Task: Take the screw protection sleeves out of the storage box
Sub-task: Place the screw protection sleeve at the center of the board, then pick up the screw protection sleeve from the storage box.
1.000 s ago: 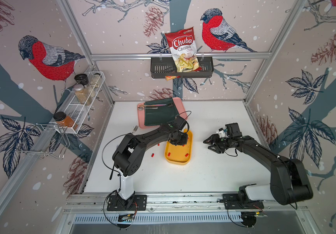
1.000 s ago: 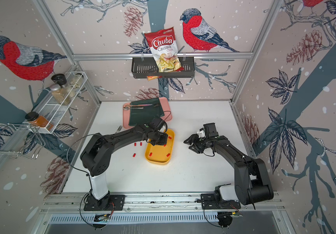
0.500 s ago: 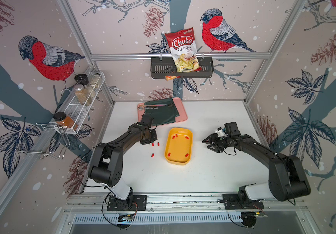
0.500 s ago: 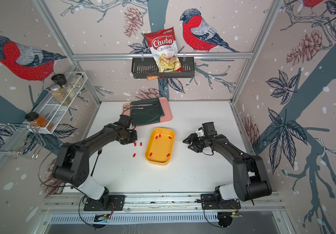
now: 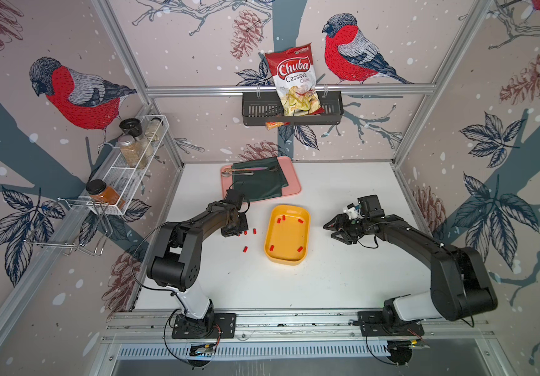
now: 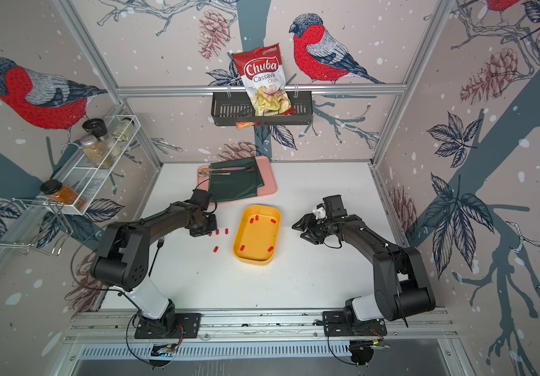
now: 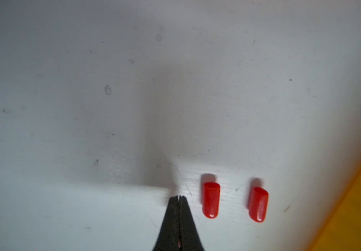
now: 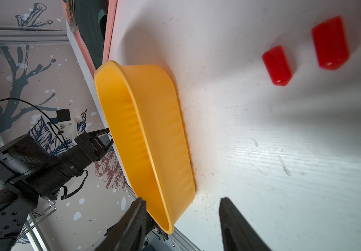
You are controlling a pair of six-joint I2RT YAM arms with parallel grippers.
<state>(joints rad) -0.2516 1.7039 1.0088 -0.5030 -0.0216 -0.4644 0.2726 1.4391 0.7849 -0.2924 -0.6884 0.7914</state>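
A: Step?

B: Pick-up, by the look; roughly mid-task. See the left gripper [image 7: 179, 197] down at the white table [image 5: 294, 286], 9 o'clock of the shallow yellow-orange rectangular plastic storage box [image 5: 286, 236]. Jaws pressed together; nothing plain at the tips, faint red speck in the slit, so held or not, cannot tell. Then the right gripper [image 5: 328, 229]: about half spread, empty, at the box's 3 o'clock, well apart.

A: Sleeves?

B: Tiny bright red cylindrical soft-plastic screw protection sleeves [image 5: 271, 248]: five in the box, three toward 12 o'clock, two at 5 and 7, near the walls. Three clear on the table at 9 o'clock, two sleeves [image 7: 211, 200] just beside the shut tips. Glossy, one end domed, lying on their sides.

A: Next pick, advice?

B: Probably: open just a little, drop straight down, pinch across the short axis, lightly; soft, prone to squash or roll. For wall-huggers, enter from the box's middle, stay off the rim. Release clear of those already out.
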